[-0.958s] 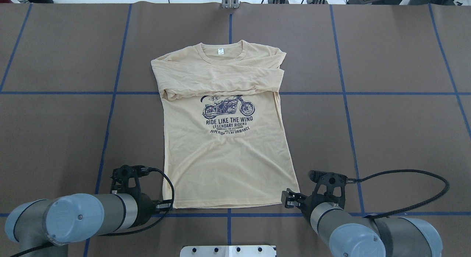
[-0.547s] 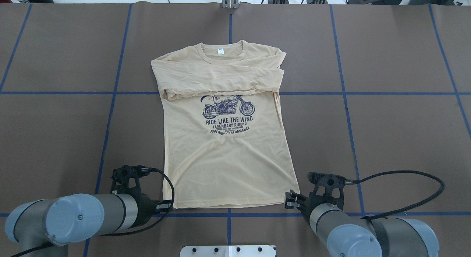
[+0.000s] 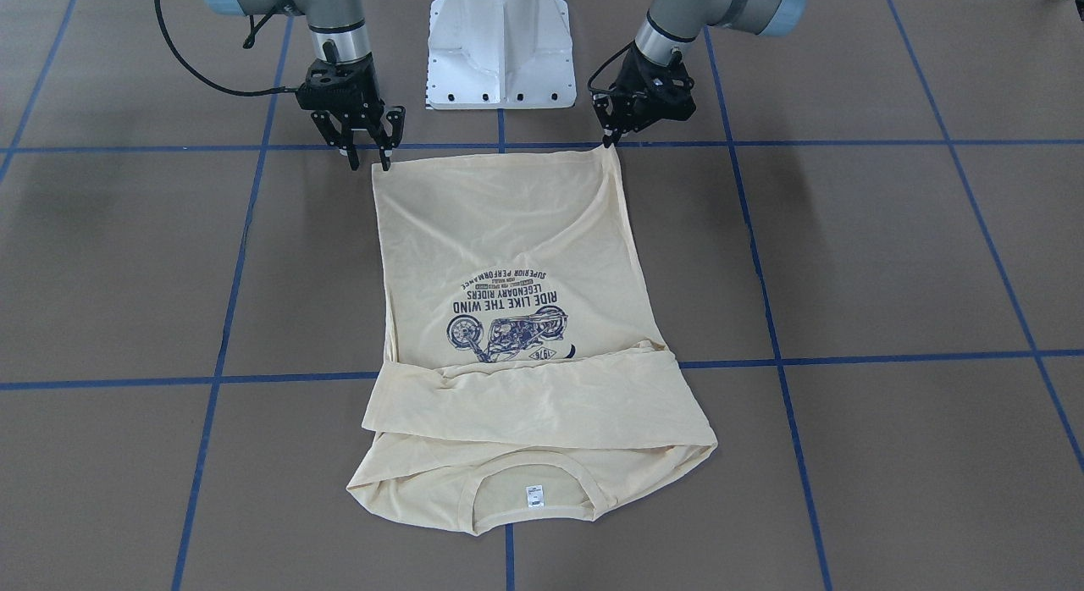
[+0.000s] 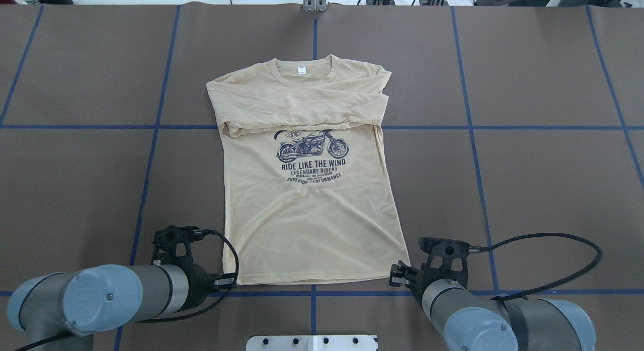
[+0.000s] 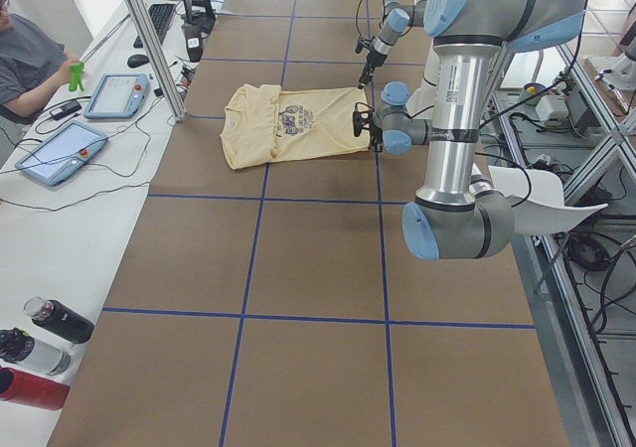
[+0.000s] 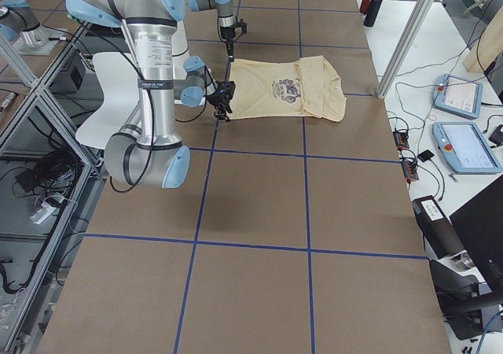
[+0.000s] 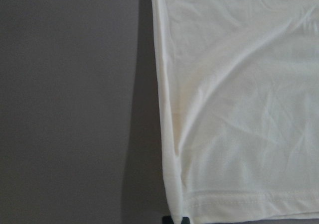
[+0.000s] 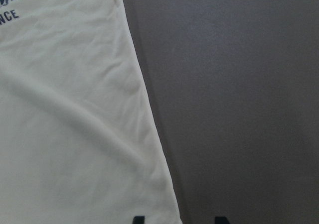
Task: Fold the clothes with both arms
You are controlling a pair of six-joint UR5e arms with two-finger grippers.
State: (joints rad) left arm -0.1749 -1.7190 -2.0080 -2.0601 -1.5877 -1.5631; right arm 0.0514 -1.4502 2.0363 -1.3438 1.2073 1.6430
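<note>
Shirt [image 4: 307,225]: lies flat, print side up, in the middle of the table [image 4: 543,185]; collar [image 4: 302,69] at the far side from the robot, hem [image 4: 312,279] nearest it; both sleeves [image 4: 302,109] are already folded across the chest.

Fabric: thin knit, judged light, limp and easily wrinkled; it will sag and drag unless both corners rise together.

Where to hold: the two hem corners, where the stitched double edge gives a firmer bite than the single layer above it.

Left gripper [image 3: 611,135]: tips down at the hem corner on its side, fingers drawn close together at the cloth edge; they pinch the cloth.

Right gripper [image 3: 369,157]: spread apart, poised at the other hem corner, one finger [image 3: 387,161] just at the fabric edge, nothing held.

Risk: a pinch that catches only the top layer would let the back layer slide and spoil the fold.

Next step, as judged: seize the other corner too and carry the hem toward the collar.
</note>
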